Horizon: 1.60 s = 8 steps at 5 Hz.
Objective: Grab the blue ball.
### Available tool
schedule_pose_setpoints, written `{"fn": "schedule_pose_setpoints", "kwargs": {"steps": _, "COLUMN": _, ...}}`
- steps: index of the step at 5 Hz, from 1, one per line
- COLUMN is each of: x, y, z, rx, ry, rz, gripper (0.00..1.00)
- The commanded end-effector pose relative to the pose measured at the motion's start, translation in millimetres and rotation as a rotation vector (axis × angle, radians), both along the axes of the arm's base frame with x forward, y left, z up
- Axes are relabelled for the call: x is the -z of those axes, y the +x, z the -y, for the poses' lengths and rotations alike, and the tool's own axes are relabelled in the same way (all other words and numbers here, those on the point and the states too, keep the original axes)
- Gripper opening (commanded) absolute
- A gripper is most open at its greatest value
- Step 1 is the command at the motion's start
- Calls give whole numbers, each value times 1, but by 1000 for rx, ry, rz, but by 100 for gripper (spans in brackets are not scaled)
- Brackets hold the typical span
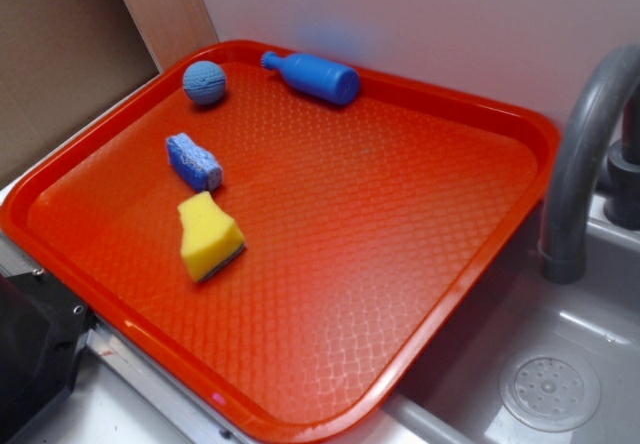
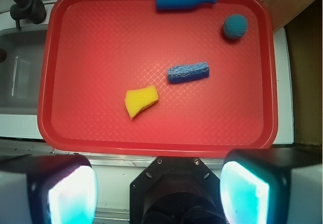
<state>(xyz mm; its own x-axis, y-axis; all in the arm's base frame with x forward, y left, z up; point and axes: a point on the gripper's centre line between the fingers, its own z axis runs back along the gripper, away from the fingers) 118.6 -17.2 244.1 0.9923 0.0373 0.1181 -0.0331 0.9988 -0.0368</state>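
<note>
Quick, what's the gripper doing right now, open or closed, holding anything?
Gripper: open, holding nothing, well short of the blue ball.

Bright, even light; soft glare on the tray [image 1: 470, 224]; foreground end effector [image 2: 159, 191] blurred.

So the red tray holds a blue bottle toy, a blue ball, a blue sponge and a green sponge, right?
Not quite: the second sponge is yellow, not green, as the exterior view shows. The rest holds: the red tray carries the blue bottle toy, the blue ball and the blue sponge.

no readable text, no labels, no numbers anywhere
</note>
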Motion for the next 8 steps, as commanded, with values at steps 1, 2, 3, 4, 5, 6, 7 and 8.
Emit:
{"fn": "schedule_pose_setpoints", "kwargs": {"steps": 1, "x": 0, "y": 0, "z": 0, "rx": 0, "ry": 0, "rz": 0, "gripper": 100}}
{"fn": "schedule_pose_setpoints", "kwargs": {"steps": 2, "x": 50, "y": 50, "z": -41, "rx": -210, "ry": 175, "rz": 37, "gripper": 100}}
{"fn": "schedule_pose_setpoints", "kwargs": {"steps": 3, "x": 99, "y": 95, "z": -84, "rx": -326, "ry": 186, "rz": 31, "gripper": 100}}
{"fn": "schedule_pose_setpoints", "kwargs": {"steps": 4, "x": 144, "y": 125, "z": -129, "rx": -397, "ry": 204, "rz": 54, "gripper": 100}}
{"fn": "schedule_pose_setpoints", "kwargs": {"steps": 5, "x": 173, "y": 154, "z": -142, "rx": -276, "ry": 128, "rz": 68, "gripper": 100}}
{"fn": "schedule_pose_setpoints", "kwargs": {"steps": 6, "x": 193, "y": 166, "z": -146, "rx": -210, "ry": 135, "rz": 42, "gripper": 100}}
{"fn": "schedule_pose_setpoints", "kwargs": {"steps": 7, "x": 196, "y": 168, "z": -144, "rx": -192, "ry": 155, "rz": 36, "gripper": 100}}
{"fn": "schedule_pose_setpoints", "kwargs": {"steps": 8, "x": 193, "y": 174, "z": -140, "rx": -184, "ry": 133, "rz": 42, "gripper": 100}}
